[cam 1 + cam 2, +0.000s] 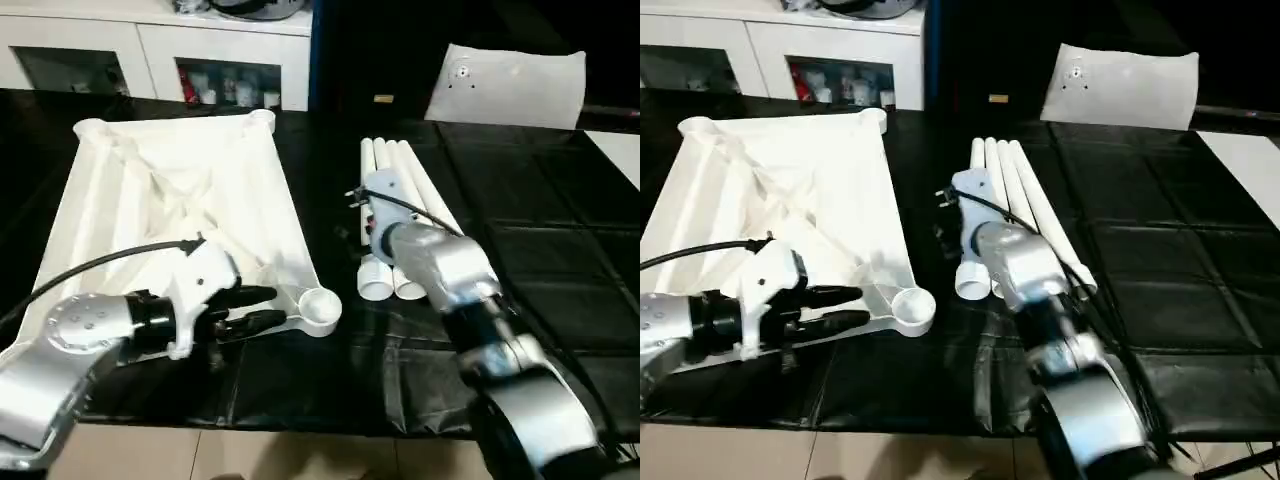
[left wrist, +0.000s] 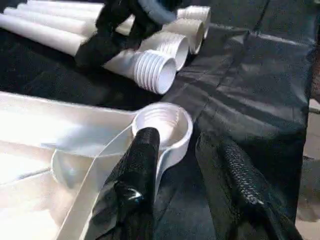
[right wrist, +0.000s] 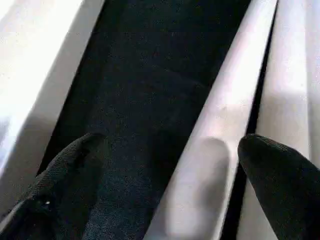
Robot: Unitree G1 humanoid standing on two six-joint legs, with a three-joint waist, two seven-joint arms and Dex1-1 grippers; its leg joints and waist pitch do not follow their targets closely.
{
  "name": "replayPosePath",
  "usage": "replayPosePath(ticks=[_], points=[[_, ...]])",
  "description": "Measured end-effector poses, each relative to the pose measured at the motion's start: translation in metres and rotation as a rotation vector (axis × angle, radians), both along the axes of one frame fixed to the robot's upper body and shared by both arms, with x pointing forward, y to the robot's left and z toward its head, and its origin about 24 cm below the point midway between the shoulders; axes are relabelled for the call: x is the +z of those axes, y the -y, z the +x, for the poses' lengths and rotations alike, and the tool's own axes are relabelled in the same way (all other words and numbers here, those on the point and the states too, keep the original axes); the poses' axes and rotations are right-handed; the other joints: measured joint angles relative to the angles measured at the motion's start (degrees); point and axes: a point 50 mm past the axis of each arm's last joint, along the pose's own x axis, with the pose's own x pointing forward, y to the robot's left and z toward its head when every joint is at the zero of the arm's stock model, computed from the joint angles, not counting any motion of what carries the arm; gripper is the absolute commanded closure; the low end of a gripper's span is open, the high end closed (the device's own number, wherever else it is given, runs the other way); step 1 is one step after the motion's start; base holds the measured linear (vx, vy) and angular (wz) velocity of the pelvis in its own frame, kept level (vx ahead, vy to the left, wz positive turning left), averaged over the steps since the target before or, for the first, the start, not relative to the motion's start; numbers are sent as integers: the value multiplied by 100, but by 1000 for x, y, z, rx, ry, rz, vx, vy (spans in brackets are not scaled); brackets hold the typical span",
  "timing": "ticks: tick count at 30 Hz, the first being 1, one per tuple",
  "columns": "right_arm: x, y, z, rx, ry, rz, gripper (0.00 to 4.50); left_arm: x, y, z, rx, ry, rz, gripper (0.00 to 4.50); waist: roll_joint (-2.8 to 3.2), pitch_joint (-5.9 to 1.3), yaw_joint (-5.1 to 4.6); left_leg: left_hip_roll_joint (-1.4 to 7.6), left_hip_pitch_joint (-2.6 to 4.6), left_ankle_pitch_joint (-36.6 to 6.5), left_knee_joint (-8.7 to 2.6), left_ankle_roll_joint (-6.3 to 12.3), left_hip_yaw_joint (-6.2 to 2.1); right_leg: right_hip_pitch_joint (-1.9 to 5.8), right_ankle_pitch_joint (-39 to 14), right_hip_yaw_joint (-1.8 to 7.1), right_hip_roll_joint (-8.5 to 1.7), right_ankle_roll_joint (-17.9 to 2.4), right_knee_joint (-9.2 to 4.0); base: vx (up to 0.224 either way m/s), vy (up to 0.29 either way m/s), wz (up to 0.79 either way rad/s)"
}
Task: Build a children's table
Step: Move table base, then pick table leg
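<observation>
A white cabinet [image 1: 160, 45] stands behind the black-covered work surface [image 1: 540, 260], pale floor [image 1: 250, 455] in front.

- Tabletop [image 1: 170, 190] lies underside up on the black counter [image 1: 560, 280].
- Left gripper [image 1: 262, 306] points at the near corner socket [image 1: 320, 308].
- Legs [image 1: 400, 180] lie bundled beside it, under the right arm [image 1: 450, 270].

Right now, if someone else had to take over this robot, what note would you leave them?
Left gripper: open, one finger at the tabletop's near corner socket, holding nothing.
Right gripper: wide open over the legs, gripping none yet.
Tabletop lies underside up on the black table; the legs lie bundled beside it, threaded ends toward the robot.
Done: no leg fitted.
Left: screw a leg into every corner socket, then turn it over.
</observation>
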Motion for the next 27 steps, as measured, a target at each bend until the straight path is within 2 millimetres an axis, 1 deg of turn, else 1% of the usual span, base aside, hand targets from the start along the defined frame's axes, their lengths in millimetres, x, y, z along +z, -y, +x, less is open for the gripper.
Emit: replayPosePath(ticks=[3,9,18,20,22,24,27], points=[[-8,0,2,-35,-21,-8,0,2,2,-1,9,7,4,302,-3,2,7,0,-4,0,0,0,0,-3,0,0,0,0,1,0,0,0],[-14,1,6,-90,-62,29,0,0,2,-3,30,-5,12,302,-9,-1,1,0,-5,0,0,-1,1,-5,0,0,0,0,2,0,0,0],[-16,-4,7,-106,-134,114,0,-2,2,-3,46,-12,17,302,-41,-11,3,1,-2,1,1,-1,1,-3,0,-1,0,0,3,0,0,0],[-16,-4,8,-118,-148,136,28,-2,2,-3,47,-12,18,296,-42,-12,3,1,0,2,1,-2,1,-3,0,-1,-1,0,3,0,0,0],[-16,-3,9,-128,-157,149,38,-2,2,-3,46,-12,20,296,-43,-12,2,1,0,2,1,-3,2,-3,0,-1,-1,0,4,0,0,0],[-16,-3,9,-134,-157,164,58,-2,2,-3,50,-9,23,296,-43,-12,0,2,0,3,1,-3,2,-3,1,-1,-1,-1,4,0,0,0],[-17,-2,10,-137,-160,168,84,-3,2,-2,61,2,35,296,-59,-15,-2,3,0,4,1,-5,3,-3,1,-2,0,-2,5,0,0,0]])
